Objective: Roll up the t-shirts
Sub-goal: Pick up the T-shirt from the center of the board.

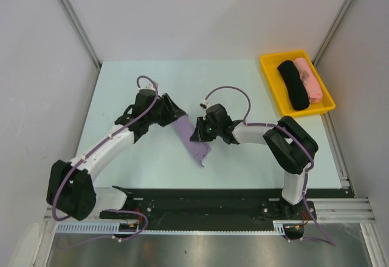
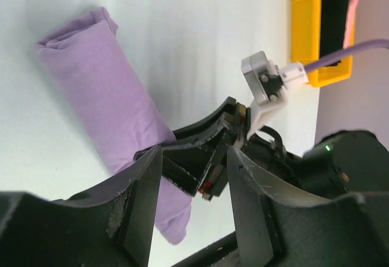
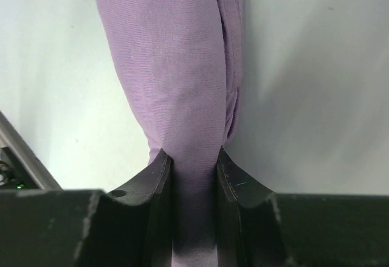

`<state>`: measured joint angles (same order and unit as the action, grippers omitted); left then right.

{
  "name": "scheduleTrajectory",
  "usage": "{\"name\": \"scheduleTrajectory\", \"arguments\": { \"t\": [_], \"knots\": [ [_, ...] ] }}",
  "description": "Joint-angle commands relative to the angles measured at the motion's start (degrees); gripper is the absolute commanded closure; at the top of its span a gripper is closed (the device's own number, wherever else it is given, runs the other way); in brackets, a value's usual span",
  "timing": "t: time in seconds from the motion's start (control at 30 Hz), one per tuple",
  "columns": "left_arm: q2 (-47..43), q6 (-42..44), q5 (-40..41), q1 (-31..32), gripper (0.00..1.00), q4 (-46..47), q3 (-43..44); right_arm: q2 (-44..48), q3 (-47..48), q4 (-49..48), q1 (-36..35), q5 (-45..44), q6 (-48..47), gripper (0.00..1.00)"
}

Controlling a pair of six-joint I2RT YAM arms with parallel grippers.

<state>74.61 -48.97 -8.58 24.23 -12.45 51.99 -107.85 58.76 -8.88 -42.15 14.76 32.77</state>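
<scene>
While shirt (image 1: 196, 140) lies rolled up mid-table (image 1: 146, 169), right gripper (image 3: 194, 163) pinches it, fingers squeezed tight on cloth. Left gripper (image 2: 193, 157) moves in the air well above roll, jaws partly apart, nothing between them. Black bundle (image 1: 293, 86) and pink bundle (image 1: 310, 78) lie side by side in yellow tray (image 1: 267, 67), far right.

Pale mint tabletop (image 1: 237, 75); white panel walls (image 1: 200, 11); aluminium corner struts (image 1: 73, 19); brushed metal sheet (image 1: 213, 252) along near edge.
</scene>
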Motion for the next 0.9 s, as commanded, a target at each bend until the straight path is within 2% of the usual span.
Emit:
{"name": "scheduleTrajectory", "arguments": {
  "t": [0.0, 0.47, 0.67, 0.8, 0.87],
  "knots": [
    [-6.8, 3.3, -0.1, -0.2, 0.48, -3.3, -0.7, 4.1, -0.9, 5.5, 1.7, -5.2, -6.1, 1.00],
    [-19.1, 8.4, -2.9, -0.2, 0.48, -6.9, -9.7, 14.9, -0.6, 10.4, 6.9, -7.9, -17.0, 1.00],
    [-20.9, 11.5, -5.4, -0.2, 0.48, -8.3, -11.4, 17.8, 3.2, 14.5, 11.6, -6.9, -24.1, 1.00],
    [-21.9, 13.5, -6.8, -0.2, 0.48, -9.1, -12.0, 19.8, 6.2, 16.1, 15.1, -11.5, -30.8, 1.00],
    [-22.3, 14.9, -7.5, -0.2, 0.48, -9.3, -12.1, 20.1, 7.9, 17.0, 19.0, -12.1, -34.3, 1.00]
  ]
}}
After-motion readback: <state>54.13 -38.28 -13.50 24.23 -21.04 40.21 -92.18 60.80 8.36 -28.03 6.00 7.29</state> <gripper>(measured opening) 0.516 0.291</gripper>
